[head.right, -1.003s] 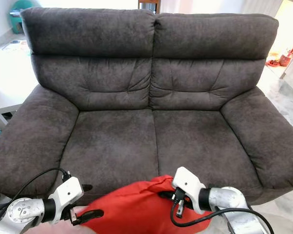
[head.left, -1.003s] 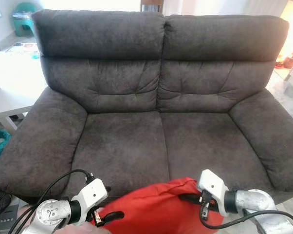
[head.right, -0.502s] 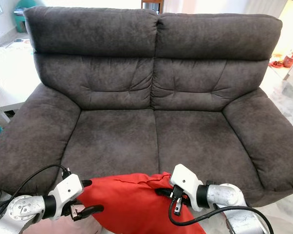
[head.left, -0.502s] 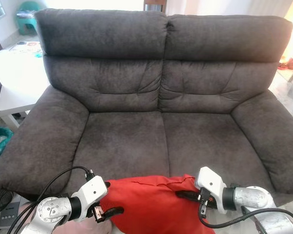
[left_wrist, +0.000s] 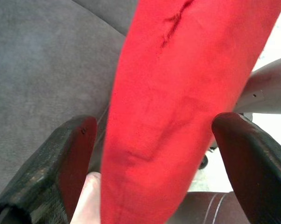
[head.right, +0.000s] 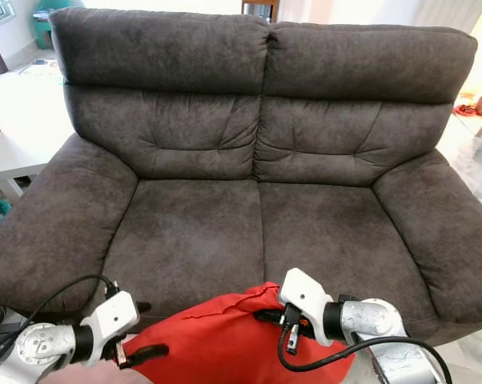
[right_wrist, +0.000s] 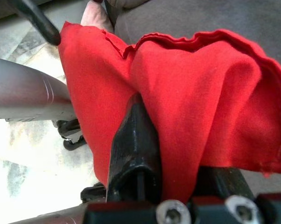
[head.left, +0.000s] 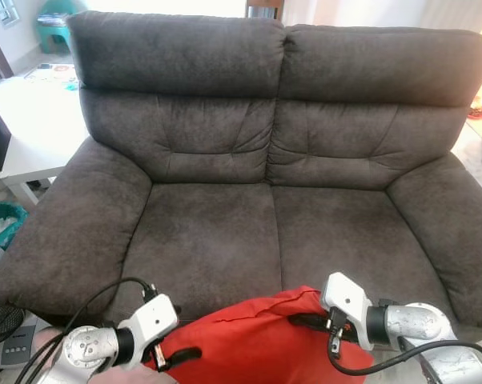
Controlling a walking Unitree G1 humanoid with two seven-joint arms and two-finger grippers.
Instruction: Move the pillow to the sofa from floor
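The red pillow [head.left: 257, 344] hangs limp between my two arms, just in front of the front edge of the dark grey sofa [head.left: 217, 232]. My right gripper [head.left: 305, 322] is shut on the pillow's upper right corner, and red fabric bunches over its fingers [right_wrist: 136, 140] in the right wrist view. My left gripper [head.left: 181, 332] is open at the pillow's left edge. Its fingers [left_wrist: 61, 163] stand wide apart with the pillow [left_wrist: 178, 93] between them and a gap on one side. Both seat cushions lie bare.
A white table [head.left: 25, 120] stands to the sofa's left, with a teal bag [head.left: 1, 220] and a fan [head.left: 1, 320] on the floor by it. Pale tiled floor [head.left: 477, 140] runs along the right. Something pale pink [left_wrist: 87, 196] shows beside the left finger.
The camera has shifted a little, so the sofa sits slightly further right in view. The pillow's top edge, raised and spread half a second ago, has sagged lower on its left side.
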